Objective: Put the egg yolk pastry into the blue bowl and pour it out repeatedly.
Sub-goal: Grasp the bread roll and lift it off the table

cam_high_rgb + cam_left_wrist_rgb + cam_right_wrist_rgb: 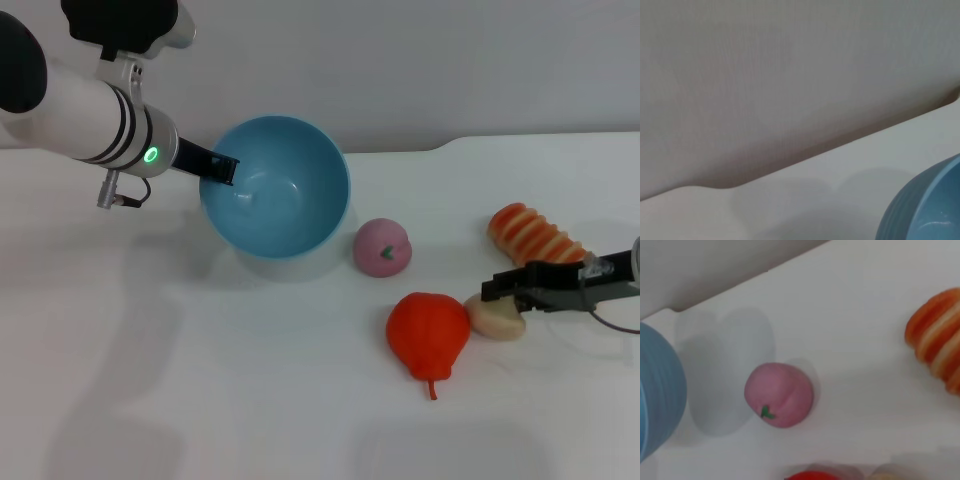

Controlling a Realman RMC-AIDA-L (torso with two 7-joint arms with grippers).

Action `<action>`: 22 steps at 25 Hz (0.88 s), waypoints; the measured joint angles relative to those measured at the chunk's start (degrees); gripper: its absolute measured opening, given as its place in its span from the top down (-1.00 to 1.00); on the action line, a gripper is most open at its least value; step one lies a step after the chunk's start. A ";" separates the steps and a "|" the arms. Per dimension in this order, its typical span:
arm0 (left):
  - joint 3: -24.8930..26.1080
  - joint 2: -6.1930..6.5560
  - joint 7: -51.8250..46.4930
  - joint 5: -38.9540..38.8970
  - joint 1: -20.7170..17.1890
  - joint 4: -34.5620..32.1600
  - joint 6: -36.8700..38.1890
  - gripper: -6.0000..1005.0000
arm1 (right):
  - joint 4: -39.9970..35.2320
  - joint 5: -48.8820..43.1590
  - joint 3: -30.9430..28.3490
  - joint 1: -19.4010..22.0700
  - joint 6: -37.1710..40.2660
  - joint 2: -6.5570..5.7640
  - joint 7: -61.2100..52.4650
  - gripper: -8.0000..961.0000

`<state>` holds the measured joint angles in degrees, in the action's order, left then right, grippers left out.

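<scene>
Now I see my left gripper (218,166) at upper left pinching the rim of the tilted bowl (285,200), which holds nothing. At lower right my right gripper (505,290) sits over the pastry (497,318) on the table (200,400); I cannot tell its spread

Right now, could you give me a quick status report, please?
Left gripper clamped on blue bowl rim, bowl tipped, empty. Right gripper at egg yolk pastry, on table. Red pear touching pastry; pink ball nearby.
</scene>
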<state>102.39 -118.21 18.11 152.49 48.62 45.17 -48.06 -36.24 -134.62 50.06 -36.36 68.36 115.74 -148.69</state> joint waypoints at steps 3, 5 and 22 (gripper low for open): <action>0.00 0.00 0.04 0.00 0.06 0.06 0.15 0.99 | 1.01 0.20 -0.14 -0.33 -0.23 -0.07 0.39 -0.07; 0.00 0.00 0.06 0.00 0.07 0.12 0.16 0.99 | 1.16 0.22 -0.16 -0.36 -0.44 -0.08 0.36 -0.07; -1.68 -0.06 0.17 0.00 -0.30 0.26 1.05 0.99 | 1.33 -1.42 0.67 -0.10 -0.58 0.21 1.66 0.43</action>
<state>100.71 -118.27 18.28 152.49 48.32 45.43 -47.01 -34.91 -136.05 50.74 -36.46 67.79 115.95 -147.03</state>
